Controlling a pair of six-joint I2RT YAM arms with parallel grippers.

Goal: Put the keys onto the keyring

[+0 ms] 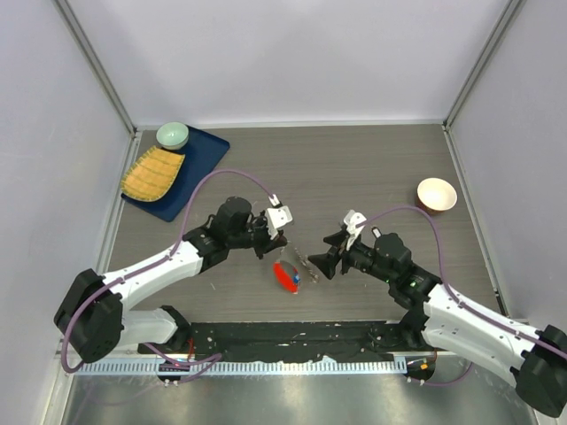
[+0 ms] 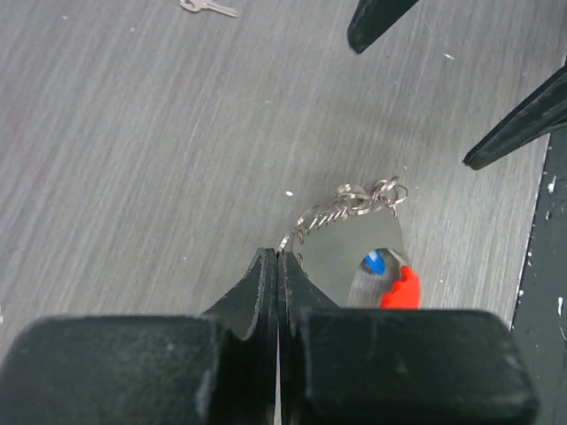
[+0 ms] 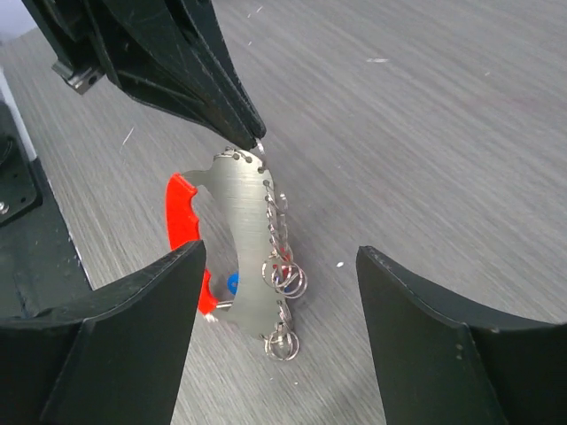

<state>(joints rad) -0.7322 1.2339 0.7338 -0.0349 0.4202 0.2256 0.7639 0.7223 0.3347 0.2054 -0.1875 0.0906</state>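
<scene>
Keyring (image 3: 244, 230): being pinched at one tip.
Left fingers (image 3: 204, 80): clenching it tight.
Right fingers (image 3: 425, 336): standing apart, gripping nothing.

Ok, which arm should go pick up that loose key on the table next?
Probably left. The right pincer is open and about to take the keyring, which will free the left pincer. The key lies loose on the table.

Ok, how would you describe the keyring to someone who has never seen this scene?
Start at the middle of the table. There the keyring is pinched at one end by the left gripper. It alone is a flat silver plate with a red curved edge, a blue tag and small rings along one side.
</scene>
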